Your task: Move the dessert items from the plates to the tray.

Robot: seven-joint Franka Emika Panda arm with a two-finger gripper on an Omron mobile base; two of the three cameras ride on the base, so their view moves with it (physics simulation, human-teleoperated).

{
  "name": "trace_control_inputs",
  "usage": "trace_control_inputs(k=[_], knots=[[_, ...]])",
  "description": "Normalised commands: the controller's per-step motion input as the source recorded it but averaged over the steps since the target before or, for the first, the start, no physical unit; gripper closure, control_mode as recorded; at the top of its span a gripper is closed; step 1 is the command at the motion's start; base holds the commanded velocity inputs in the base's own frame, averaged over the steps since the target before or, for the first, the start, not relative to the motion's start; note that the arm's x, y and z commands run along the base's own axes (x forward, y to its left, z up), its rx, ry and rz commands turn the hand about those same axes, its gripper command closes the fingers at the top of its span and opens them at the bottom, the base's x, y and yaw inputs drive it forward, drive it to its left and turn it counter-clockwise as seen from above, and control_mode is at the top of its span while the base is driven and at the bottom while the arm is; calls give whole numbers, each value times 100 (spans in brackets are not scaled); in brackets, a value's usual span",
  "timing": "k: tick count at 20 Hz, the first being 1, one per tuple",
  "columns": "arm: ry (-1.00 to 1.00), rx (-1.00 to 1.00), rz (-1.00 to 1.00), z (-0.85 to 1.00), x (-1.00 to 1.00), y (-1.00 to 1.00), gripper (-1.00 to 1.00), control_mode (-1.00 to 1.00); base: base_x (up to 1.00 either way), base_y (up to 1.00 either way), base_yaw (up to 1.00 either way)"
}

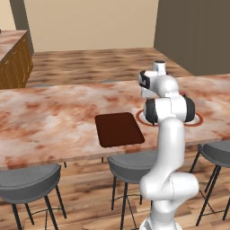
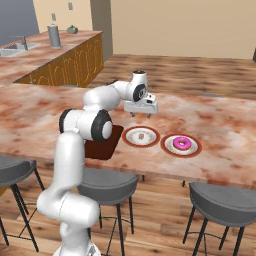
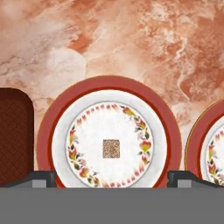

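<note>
Left base view, tray: we see the dark brown tray [image 1: 119,129] lying flat on the marbled tabletop [image 1: 49,117], and nothing rests on it, so we judge that no dessert has been moved yet.
Left base view, plates: a red-rimmed plate [image 1: 143,117] peeks out just right of the tray, mostly hidden behind the arm; we cannot tell its contents from here.
Right base view, claw: our claw [image 2: 141,115] hangs above the tabletop, just behind the nearer plate [image 2: 141,136], with nothing between its jaws.
Right base view, desserts: the small tan lump [image 2: 142,135] sits in the middle of that plate; the pink donut [image 2: 182,143] sits on the second plate [image 2: 181,145], just beside the first on the side away from the tray.
Hand view, aim: we look straight down on the lump's plate [image 3: 109,135], the tan lump [image 3: 111,148] near its centre, the tray's corner [image 3: 15,135] on one side and the other plate's rim [image 3: 210,144] on the other.
Hand view, claw state: the two fingertips [image 3: 41,178] stand spread wide apart, released and empty.
Progress: we judge both desserts remain to be carried; the lump looks like the first pick.
</note>
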Motion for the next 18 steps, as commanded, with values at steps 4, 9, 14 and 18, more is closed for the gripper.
trace_control_inputs(k=[4, 9, 14, 18], knots=[[0, 0, -4, -41, 0, 0, -100, -100, 0, 0, 0], [1, 0, -4, -42, 0, 0, -100, -100, 0, 0, 0], [1, 0, -3, -39, 0, 0, -100, -100, 0, 0, 0], [0, 0, -2, -35, 0, 0, -100, -100, 0, 0, 0]])
